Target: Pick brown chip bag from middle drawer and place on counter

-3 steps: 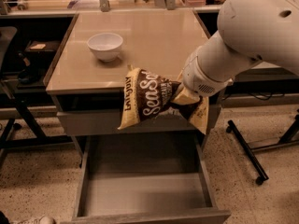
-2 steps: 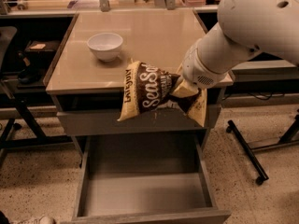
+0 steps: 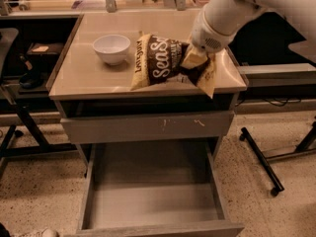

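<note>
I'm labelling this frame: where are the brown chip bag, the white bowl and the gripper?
brown chip bag (image 3: 160, 60), camera view, on its dark printed front.
white bowl (image 3: 112, 44), camera view, on its inside.
gripper (image 3: 197, 58), camera view, at the bag's right end, above the counter (image 3: 84, 78).

Counter (image 3: 81, 75): glossy beige square top, thin darker rim, lamp glare along the back half.

White bowl (image 3: 111, 48) stands upright on the left half, toward the back, well in from every edge.

Brown chip bag (image 3: 163, 60) over the right front part, tilted, script side showing. Its left tan end is low, near the surface; cannot tell whether it touches. Its right tan corner hangs past the front edge. Bowl and bag are near each other but apart.

Claw (image 3: 196, 58) above the right side of the counter, clamped on the bag's bunched right end.

Left front of the top is bare.
</note>
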Available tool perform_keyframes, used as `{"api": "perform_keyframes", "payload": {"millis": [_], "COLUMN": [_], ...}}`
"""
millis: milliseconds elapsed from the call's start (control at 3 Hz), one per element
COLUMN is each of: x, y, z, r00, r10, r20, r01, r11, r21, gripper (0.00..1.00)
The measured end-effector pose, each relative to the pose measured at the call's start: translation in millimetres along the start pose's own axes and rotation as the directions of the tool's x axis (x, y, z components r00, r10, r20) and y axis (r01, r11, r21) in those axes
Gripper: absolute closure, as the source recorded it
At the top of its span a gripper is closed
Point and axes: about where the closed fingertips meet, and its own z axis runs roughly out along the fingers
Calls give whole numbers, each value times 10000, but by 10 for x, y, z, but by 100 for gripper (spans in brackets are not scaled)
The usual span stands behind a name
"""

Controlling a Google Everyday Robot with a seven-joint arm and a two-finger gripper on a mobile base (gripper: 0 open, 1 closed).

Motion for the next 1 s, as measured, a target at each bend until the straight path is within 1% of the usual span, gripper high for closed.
{"api": "perform_keyframes", "payload": {"millis": [333,667,1000], "x": [-39,-13,135], "y": [-423,-783,-962], "z": [-45,-1,164], "r00": [9996,9989,9993], "r10": [-127,-180,51], "r20": [-263,-443,-358], "r01": [131,190,-47], "r11": [9998,9996,9999], "r21": [158,232,101], "gripper": [100,100,100]}}
